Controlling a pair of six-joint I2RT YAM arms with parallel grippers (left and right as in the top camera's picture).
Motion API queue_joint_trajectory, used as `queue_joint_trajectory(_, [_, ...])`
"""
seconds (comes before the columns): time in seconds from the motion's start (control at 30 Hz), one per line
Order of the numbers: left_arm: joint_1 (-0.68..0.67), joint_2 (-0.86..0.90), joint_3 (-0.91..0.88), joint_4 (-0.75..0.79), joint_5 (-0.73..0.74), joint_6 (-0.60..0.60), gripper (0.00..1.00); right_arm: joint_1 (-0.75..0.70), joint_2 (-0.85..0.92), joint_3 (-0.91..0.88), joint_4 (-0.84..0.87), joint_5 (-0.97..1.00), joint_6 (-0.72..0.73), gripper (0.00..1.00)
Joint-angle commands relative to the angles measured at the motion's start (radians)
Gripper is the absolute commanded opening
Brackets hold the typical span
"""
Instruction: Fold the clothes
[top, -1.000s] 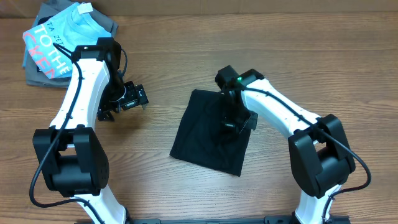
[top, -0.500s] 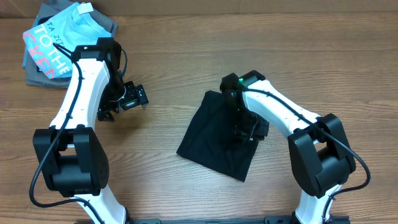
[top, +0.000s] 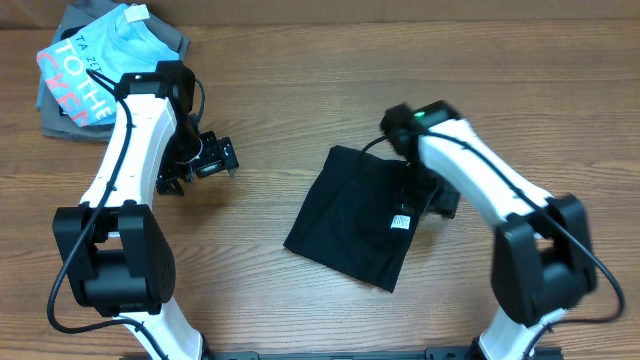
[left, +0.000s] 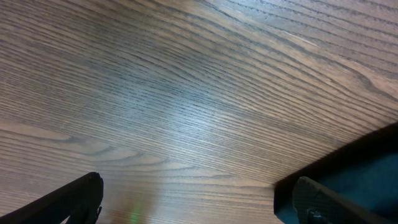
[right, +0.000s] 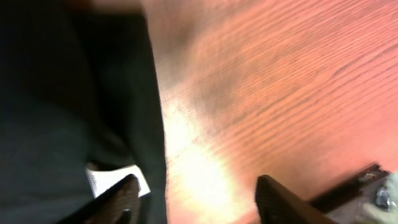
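The clothes (top: 355, 215), a black shirt, lie folded into a rough square on the wooden table right of centre, with a small white tag (top: 400, 222) showing near their right edge. My right gripper (top: 428, 205) hovers open over that edge, holding nothing. In the right wrist view the shirt (right: 68, 112) fills the left side. The tag (right: 115, 178) lies by one of the fingers (right: 121, 198), and bare wood shows across the right gripper (right: 199, 199) gap. My left gripper (top: 197, 165) is open over bare table, well left of the shirt. The left gripper (left: 199, 202) holds nothing.
A light blue tee with lettering (top: 85, 55) lies on grey folded garments (top: 60, 118) at the back left corner. Bare wooden table (top: 270, 120) runs between that pile and the black shirt. Both arm bases stand at the front edge.
My right gripper dragged the shirt slightly right and toward the front, then opened, let go and drew off to the right, uncovering the white tag. The left arm has not moved.
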Motion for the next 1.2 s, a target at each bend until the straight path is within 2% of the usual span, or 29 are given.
queue_joint_trajectory(0.0, [-0.01,-0.015,-0.005,0.0,0.01,0.015,1.0,-0.042,-0.056,0.032,0.078,-0.063,-0.093,0.67])
queue_joint_trajectory(0.1, [-0.015,-0.015,-0.005,0.003,0.012,0.015,1.0,-0.066,-0.054,0.027,0.212,-0.204,-0.201,0.68])
queue_joint_trajectory(0.4, [-0.02,-0.015,-0.005,0.002,0.011,0.015,1.0,-0.066,-0.033,-0.005,0.345,-0.226,-0.233,0.65])
queue_joint_trajectory(0.5, [-0.02,-0.015,-0.005,0.0,0.011,0.015,1.0,-0.07,-0.025,-0.031,0.381,-0.216,-0.228,0.57])
queue_joint_trajectory(0.67, [-0.02,-0.015,-0.005,0.001,0.011,0.015,1.0,-0.106,-0.023,-0.039,0.376,-0.196,-0.225,0.3])
queue_joint_trajectory(0.7, [-0.02,-0.015,-0.005,0.001,0.011,0.015,1.0,-0.115,-0.023,-0.04,0.377,-0.196,-0.226,0.28])
queue_joint_trajectory(0.77, [-0.02,-0.015,-0.005,0.0,0.012,0.015,1.0,-0.131,-0.023,-0.051,0.386,-0.201,-0.226,0.28])
queue_joint_trajectory(1.1, [-0.02,-0.015,-0.005,0.002,0.011,0.015,1.0,-0.15,-0.022,-0.19,0.505,-0.27,-0.23,0.44])
queue_joint_trajectory(1.17, [-0.02,-0.015,-0.005,0.004,0.011,0.015,1.0,-0.15,-0.022,-0.19,0.509,-0.27,-0.23,0.42])
